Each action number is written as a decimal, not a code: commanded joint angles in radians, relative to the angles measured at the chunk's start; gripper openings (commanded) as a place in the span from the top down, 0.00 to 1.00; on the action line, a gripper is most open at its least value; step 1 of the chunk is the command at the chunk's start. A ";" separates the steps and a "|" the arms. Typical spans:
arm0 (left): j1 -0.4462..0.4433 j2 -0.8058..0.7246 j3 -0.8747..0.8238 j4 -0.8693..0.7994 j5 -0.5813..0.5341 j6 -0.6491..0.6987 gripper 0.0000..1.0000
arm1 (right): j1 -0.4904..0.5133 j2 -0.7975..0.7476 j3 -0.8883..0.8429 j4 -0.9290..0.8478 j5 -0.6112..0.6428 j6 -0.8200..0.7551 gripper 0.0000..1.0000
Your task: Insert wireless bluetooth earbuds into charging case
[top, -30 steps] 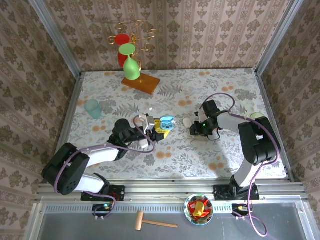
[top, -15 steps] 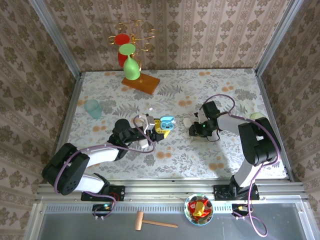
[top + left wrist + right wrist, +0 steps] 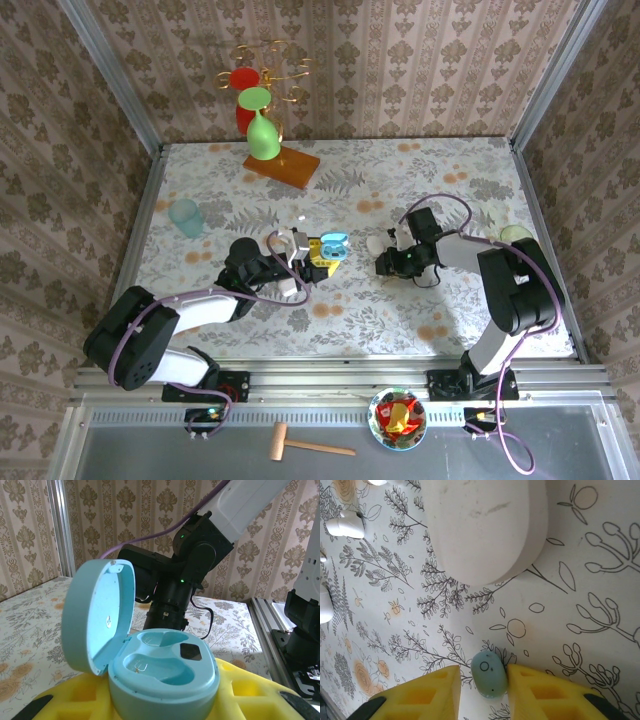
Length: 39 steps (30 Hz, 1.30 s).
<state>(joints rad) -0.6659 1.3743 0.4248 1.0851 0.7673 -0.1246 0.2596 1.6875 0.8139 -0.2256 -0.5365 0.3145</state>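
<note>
My left gripper [image 3: 165,702] is shut on the pale blue charging case [image 3: 165,675], its yellow fingers [image 3: 250,690] on either side of the base. The lid stands open to the left and both wells are empty. From above, that case [image 3: 333,243] sits mid-table at my left gripper [image 3: 318,255]. My right gripper [image 3: 483,669] is down at the table, straddling a pale blue earbud [image 3: 489,675]. The right finger touches the earbud and the left finger stands slightly off it. A white case [image 3: 480,525] lies shut just beyond, seen from above as the white case [image 3: 375,245].
Small white earbuds [image 3: 345,524] lie on the floral tablecloth to the left of the white case. A teal cup [image 3: 185,216] stands at the left. A stand with green and red glasses [image 3: 262,125] is at the back. A pale round object [image 3: 512,233] sits by the right wall.
My right gripper has shifted slightly toward the near left and its jaws have widened a little. The left arm and the blue case have not moved.
</note>
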 commanded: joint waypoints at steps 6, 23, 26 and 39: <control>0.003 -0.015 0.004 0.021 0.026 -0.014 0.68 | 0.006 -0.024 -0.021 0.006 -0.039 -0.004 0.73; 0.002 -0.009 0.015 0.019 0.032 -0.015 0.68 | 0.009 0.021 0.031 -0.044 0.032 -0.023 0.72; 0.000 -0.006 0.017 0.020 0.033 -0.017 0.68 | 0.013 0.030 0.043 -0.044 0.032 -0.025 0.72; -0.001 -0.010 0.006 0.027 0.029 -0.020 0.68 | 0.018 0.056 0.075 -0.080 0.066 -0.033 0.81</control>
<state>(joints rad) -0.6659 1.3743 0.4252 1.0855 0.7788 -0.1287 0.2729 1.7237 0.8711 -0.2882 -0.5083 0.2916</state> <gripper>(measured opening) 0.360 0.198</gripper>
